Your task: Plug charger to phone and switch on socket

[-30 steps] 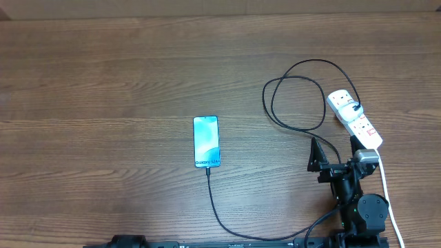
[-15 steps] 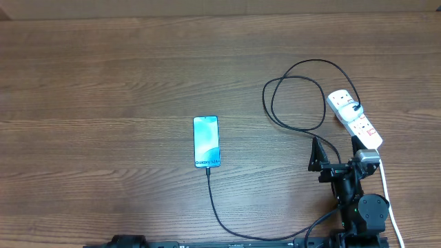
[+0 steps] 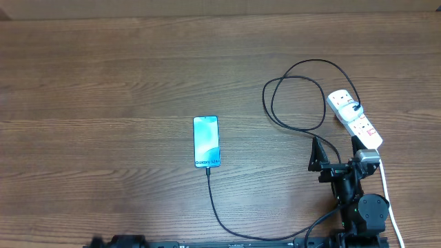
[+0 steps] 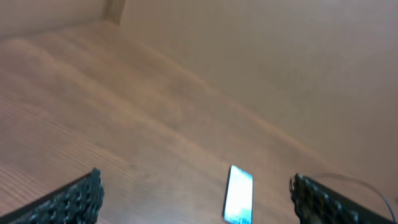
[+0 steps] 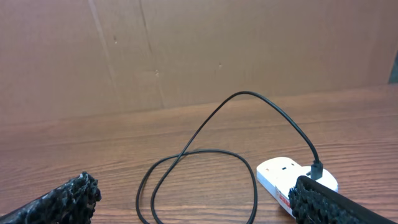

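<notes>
nearest the bottom edge of the overhead view, the right gripper (image 3: 335, 153) sits at lower right with its ridged black fingers (image 5: 69, 200) spread wide and nothing between them. the left gripper (image 4: 194, 186) shows only in its own wrist view, likewise spread wide and empty above the brown wood-grain table (image 3: 103, 83). the long thin black charger cable (image 3: 209, 186) runs up from the bottom edge, and its small tip meets the lower end of the slim rectangular dark-edged phone (image 3: 206, 141), which lies flat and lengthwise just left of centre. its screen glows light blue-teal, and small lettering along the lower end reads "galaxy s24+". in the left wrist view the phone (image 4: 239, 194) is a bright sliver at bottom centre. further right, the cable (image 5: 239, 93) lies in loose overlapping loops and ends in a black plug (image 3: 353, 106) seated in the white elongated power strip (image 3: 355, 118), which lies slanted at the right of the frame. the strip carries small red switches; its markings are too small to read. a white cord trails from it to the lower right. a plain cardboard wall (image 5: 186, 50) stands behind.
</notes>
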`<state>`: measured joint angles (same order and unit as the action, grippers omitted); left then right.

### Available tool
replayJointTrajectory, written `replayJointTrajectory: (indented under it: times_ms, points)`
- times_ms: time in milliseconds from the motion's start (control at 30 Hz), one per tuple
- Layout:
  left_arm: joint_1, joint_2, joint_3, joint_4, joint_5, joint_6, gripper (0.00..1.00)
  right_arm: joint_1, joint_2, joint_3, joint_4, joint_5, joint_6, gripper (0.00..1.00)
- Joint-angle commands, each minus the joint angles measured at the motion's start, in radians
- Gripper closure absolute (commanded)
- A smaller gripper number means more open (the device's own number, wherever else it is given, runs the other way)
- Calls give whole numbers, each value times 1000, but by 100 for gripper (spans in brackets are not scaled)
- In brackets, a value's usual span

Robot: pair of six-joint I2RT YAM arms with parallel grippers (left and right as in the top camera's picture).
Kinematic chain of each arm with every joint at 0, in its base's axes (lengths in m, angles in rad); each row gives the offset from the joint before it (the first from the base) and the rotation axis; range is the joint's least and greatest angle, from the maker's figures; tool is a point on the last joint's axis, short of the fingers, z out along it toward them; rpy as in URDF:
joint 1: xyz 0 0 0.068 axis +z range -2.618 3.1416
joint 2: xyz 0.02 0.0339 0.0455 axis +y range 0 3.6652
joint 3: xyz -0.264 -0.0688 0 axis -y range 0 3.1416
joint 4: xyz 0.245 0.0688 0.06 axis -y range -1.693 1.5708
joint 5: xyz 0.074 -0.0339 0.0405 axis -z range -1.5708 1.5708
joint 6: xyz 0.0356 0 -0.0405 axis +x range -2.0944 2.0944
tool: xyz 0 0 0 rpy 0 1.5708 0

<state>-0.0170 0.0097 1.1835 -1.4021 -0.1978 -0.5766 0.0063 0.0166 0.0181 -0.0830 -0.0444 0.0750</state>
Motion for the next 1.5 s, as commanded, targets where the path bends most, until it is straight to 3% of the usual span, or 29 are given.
replayJointTrajectory:
  times_ms: [0, 67, 267, 533, 800, 1467]
  points:
    - [59, -5, -178, 159, 17, 48, 0, -6, -10, -10, 3, 10, 3, 0]
    - [75, -5, -344, 374, 77, 118, 0, -6, -10, -10, 3, 10, 3, 0]
    - [75, -6, -693, 795, 190, 216, 0, -6, -10, -10, 3, 10, 3, 0]
    - [63, -6, -1040, 1099, 188, 296, 0, -6, -10, -10, 3, 10, 3, 0]
    - [63, -7, -1178, 1346, 187, 422, 0, -6, -10, -10, 3, 10, 3, 0]
    - [51, -6, -1179, 1325, 217, 423, 0, -6, -10, -10, 3, 10, 3, 0]
